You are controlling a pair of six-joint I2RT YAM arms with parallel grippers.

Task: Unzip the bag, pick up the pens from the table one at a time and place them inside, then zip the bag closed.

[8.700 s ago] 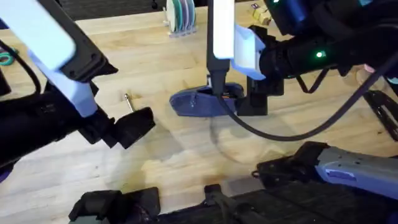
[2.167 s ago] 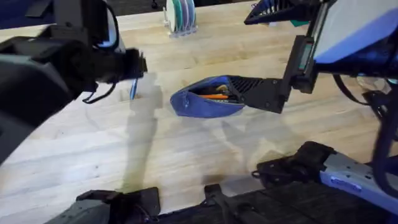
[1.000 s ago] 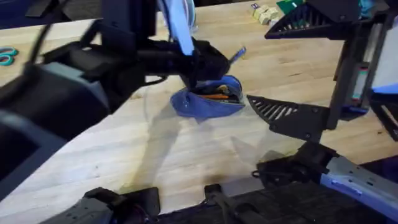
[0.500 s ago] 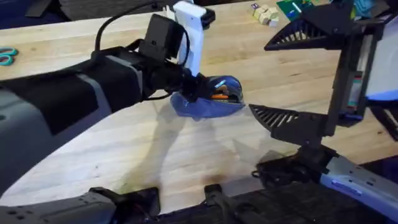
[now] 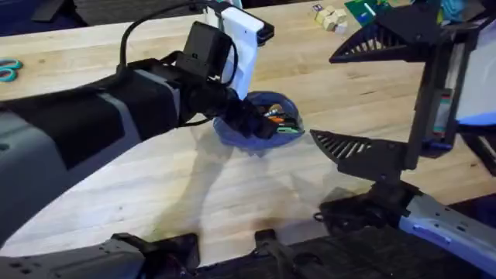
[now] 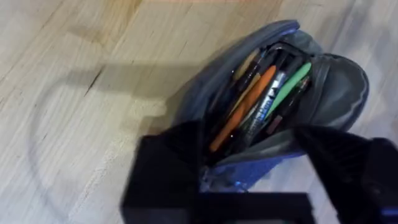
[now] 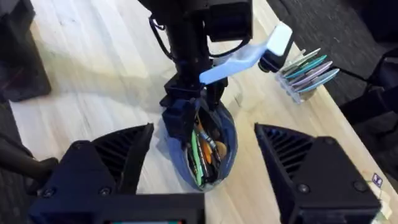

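Observation:
The blue-grey bag (image 5: 267, 132) lies unzipped on the pale wooden table (image 5: 232, 194). Its mouth gapes in the left wrist view, and inside lie the pens: an orange one (image 6: 244, 107), a silvery one (image 6: 268, 102) and a green one (image 6: 292, 84). My left gripper (image 5: 260, 122) reaches across from the left and hangs open right over the bag (image 6: 323, 81), one black finger (image 6: 168, 177) on each side of its near end. My right gripper (image 5: 322, 97) is raised to the right of the bag, open wide and holding nothing. From it I look down on the bag (image 7: 221, 152) and the left gripper (image 7: 186, 115).
A rack of coloured discs (image 7: 306, 67) stands at the table's far edge behind the bag. Small wooden blocks (image 5: 328, 15) sit at the far right, and teal scissors (image 5: 6, 71) at the far left. Bare planks stretch in front of the bag.
The left arm carried a silvery pen from the table's left to the bag and lowered to its mouth. The right gripper drew back from the bag and rose.

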